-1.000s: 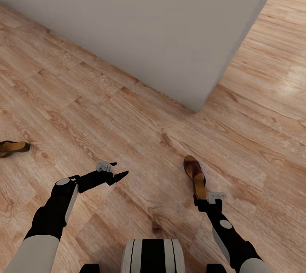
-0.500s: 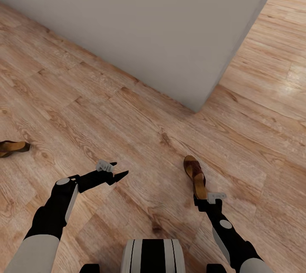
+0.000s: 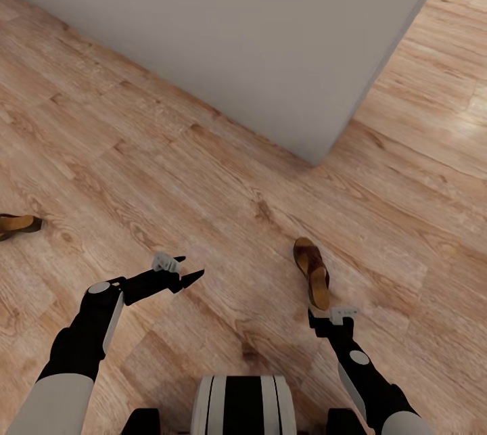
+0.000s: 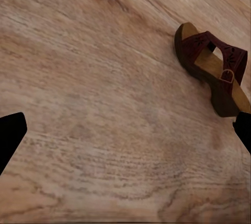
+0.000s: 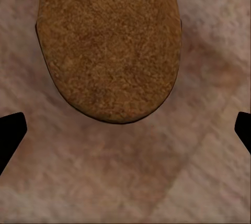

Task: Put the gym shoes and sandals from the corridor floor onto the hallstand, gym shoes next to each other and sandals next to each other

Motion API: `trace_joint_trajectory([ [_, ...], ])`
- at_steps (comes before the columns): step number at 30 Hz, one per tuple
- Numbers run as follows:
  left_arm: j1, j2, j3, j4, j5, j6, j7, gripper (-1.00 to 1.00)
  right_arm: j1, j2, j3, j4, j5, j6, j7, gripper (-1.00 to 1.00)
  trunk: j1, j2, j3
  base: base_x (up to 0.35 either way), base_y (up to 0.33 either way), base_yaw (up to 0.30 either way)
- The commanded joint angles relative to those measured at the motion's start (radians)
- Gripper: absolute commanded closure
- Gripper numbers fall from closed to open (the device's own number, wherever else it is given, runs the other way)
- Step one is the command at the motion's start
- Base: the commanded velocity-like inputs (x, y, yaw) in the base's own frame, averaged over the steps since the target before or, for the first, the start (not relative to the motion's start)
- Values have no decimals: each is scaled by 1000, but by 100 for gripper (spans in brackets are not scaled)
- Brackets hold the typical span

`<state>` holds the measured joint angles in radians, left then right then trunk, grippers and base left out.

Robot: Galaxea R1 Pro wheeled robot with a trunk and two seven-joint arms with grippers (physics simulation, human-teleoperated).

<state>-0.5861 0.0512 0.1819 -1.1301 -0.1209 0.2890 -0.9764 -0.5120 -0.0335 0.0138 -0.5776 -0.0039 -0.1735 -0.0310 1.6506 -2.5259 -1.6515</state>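
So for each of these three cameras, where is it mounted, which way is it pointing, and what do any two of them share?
Head view: on the head, looking down at the corridor floor; both arms, left gripper, right gripper show.
Left wrist view: near the left gripper, facing the floor and the near sandal; dark fingertips at the edges.
Right wrist view: above that sandal's heel; fingertips spread.
Shared: the same sandal.

Grainy, knotted wood planks on the corridor floor [image 3: 203, 171], faintly glossy; dark brown leather strap and rough, matt tan insole on the sandal [image 3: 312, 271]
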Motion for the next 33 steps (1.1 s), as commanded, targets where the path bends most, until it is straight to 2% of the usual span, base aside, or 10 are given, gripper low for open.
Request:
trace_joint_trajectory([
  [1, 0, -1, 2, -1, -4, 10, -6, -100, 0, 0, 2, 1, 0, -3, -3, -100, 0, 0, -2, 0, 0, 0],
  [9, 1, -1, 1, -2, -5, 8, -4, -100, 0, 0, 2, 1, 0, -4, -4, -100, 0, 0, -10, 0, 0, 0],
  [33, 2, -1, 1, -2, -4, 11, -4, -100, 0, 0, 2, 1, 1, -3, -4, -100, 0, 0, -11, 23, 0, 0],
])
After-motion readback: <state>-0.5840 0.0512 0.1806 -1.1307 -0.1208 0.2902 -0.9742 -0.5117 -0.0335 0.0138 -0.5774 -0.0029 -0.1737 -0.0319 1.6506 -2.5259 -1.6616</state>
